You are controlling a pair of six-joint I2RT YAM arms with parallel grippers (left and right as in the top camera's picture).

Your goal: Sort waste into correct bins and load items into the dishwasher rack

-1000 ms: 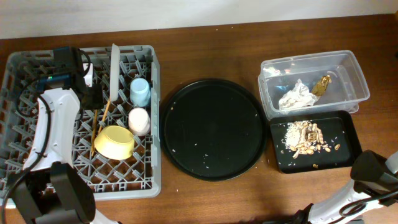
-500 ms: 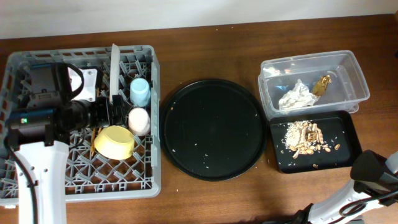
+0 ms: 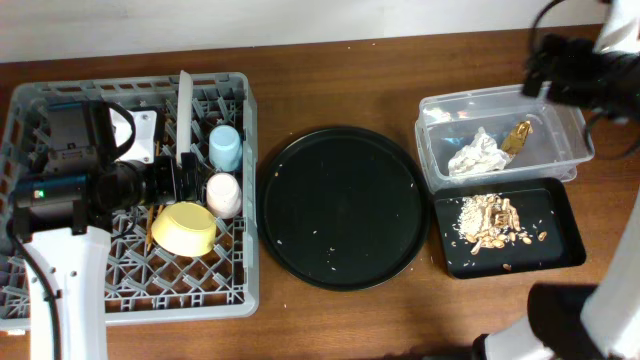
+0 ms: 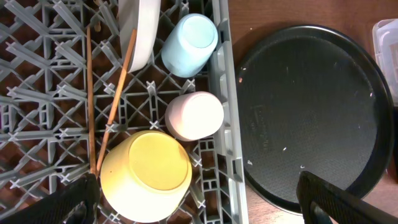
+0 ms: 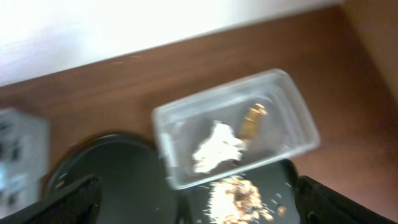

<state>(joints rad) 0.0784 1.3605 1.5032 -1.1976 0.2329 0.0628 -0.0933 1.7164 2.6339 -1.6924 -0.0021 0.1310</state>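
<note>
The grey dishwasher rack holds the blue cup, pink cup, yellow bowl, the pale plate on edge and two chopsticks. My left gripper hovers open and empty over them; its wrist view shows the bowl, pink cup and blue cup between the jaws. The clear tub holds the napkin and gold foil. The black tray holds food scraps. My right gripper is open, high behind the tub.
The large round black tray lies between the rack and the bins, with a few crumbs on it. It also shows in the left wrist view. The wall edge runs along the table's back.
My right arm has swung from the bottom right corner up to the top right, above the clear tub. My left arm shifted over the rack a second ago and has since stayed still.
</note>
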